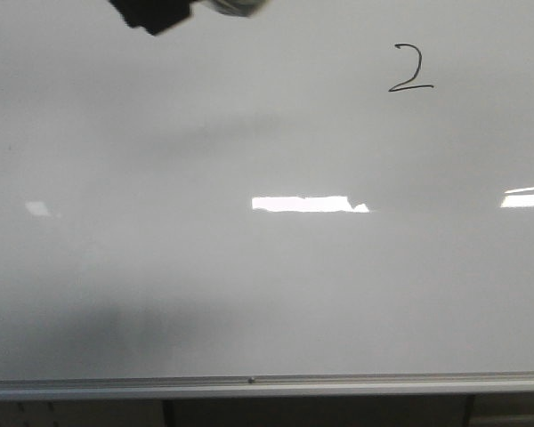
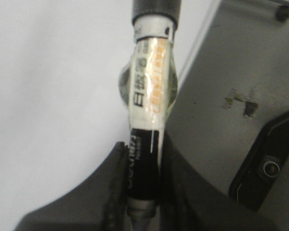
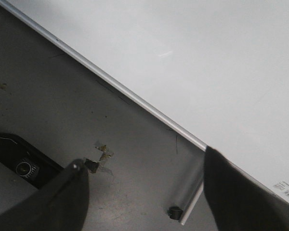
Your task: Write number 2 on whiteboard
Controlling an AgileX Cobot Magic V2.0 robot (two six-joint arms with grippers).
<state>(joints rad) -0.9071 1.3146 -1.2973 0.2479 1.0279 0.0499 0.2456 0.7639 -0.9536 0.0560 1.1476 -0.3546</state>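
The whiteboard (image 1: 249, 267) fills the front view, with its silver rail (image 1: 249, 384) along the bottom. A thin black number 2 (image 1: 410, 68) is drawn at its upper right. My left gripper (image 2: 143, 163) is shut on a black-and-white marker (image 2: 151, 86); it shows as a dark shape at the top edge of the front view (image 1: 156, 13), left of the digit and apart from it. My right gripper (image 3: 144, 166) is open and empty, over the grey floor beside the board's rail (image 3: 135, 98); the board also shows there (image 3: 192, 53).
Bright light reflections (image 1: 307, 204) lie across the board's middle. The grey floor (image 3: 62, 96) has a black device (image 3: 19, 166) on it and a board leg with a black caster (image 3: 174, 211). A black device also shows in the left wrist view (image 2: 267, 166).
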